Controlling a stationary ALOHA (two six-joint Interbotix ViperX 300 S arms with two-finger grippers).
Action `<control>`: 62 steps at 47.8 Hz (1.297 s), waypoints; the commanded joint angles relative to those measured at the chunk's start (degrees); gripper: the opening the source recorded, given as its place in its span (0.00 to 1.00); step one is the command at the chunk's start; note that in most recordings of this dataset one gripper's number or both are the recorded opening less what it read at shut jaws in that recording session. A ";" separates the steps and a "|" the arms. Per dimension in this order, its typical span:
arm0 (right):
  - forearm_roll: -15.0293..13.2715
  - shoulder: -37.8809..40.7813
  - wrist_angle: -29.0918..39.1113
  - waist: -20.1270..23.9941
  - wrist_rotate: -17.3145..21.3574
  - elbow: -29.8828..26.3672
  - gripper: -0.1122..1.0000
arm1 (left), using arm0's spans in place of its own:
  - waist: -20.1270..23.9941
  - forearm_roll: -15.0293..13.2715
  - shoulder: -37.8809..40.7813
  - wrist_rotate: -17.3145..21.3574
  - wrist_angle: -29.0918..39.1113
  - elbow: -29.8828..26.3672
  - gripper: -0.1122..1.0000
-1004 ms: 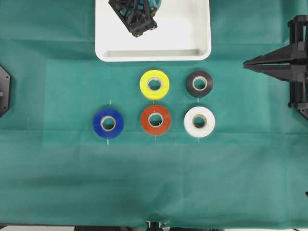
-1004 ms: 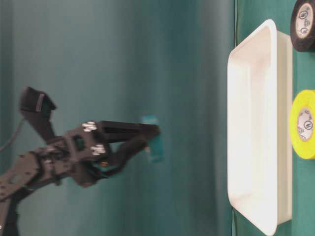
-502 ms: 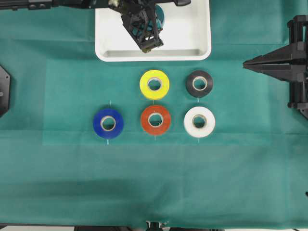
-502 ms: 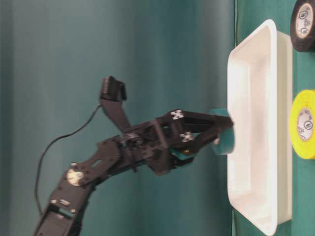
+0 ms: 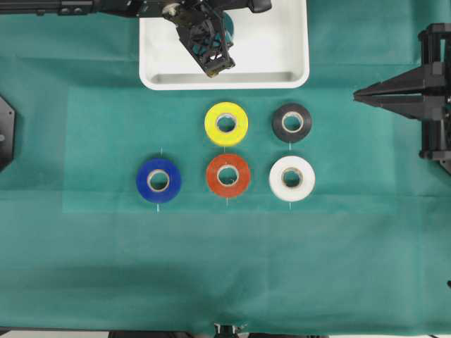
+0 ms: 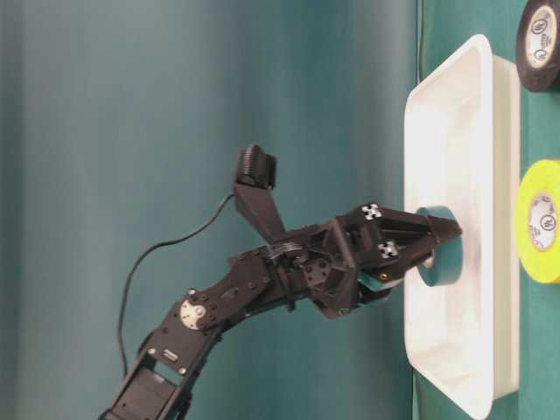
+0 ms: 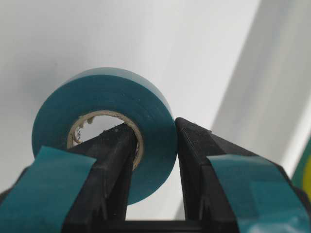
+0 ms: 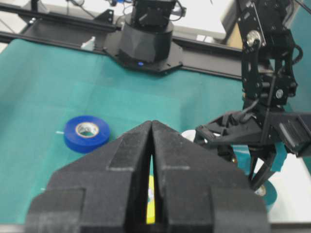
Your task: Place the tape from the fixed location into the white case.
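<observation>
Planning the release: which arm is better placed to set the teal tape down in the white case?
Left. The left gripper already pinches the teal tape by its wall, inside the white case. The right gripper is shut, empty, off at the side.

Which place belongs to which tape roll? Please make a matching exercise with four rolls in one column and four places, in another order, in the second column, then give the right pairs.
Rolls:
1. teal tape
2. blue roll
3. black roll
4. yellow roll

Places:
A. on the cloth, directly left of the black roll
B. held by the left gripper over the white case
C. leftmost on the cloth, in the row with the red and white rolls
D. on the cloth, directly above the white roll in the overhead view

Pairs: 1-B, 2-C, 3-D, 4-A
</observation>
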 commanded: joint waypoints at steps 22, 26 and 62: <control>-0.09 0.35 -0.18 0.00 0.09 -1.41 0.10 | 1.05 -0.18 0.53 0.09 -2.11 -0.70 0.30; -0.09 0.44 -0.18 0.00 0.09 -1.41 0.10 | 1.05 -0.26 0.53 0.09 -2.11 -0.70 0.30; 0.00 0.44 -0.26 0.00 0.09 -1.49 0.10 | 0.18 -0.35 -0.18 0.53 -1.93 -0.70 0.90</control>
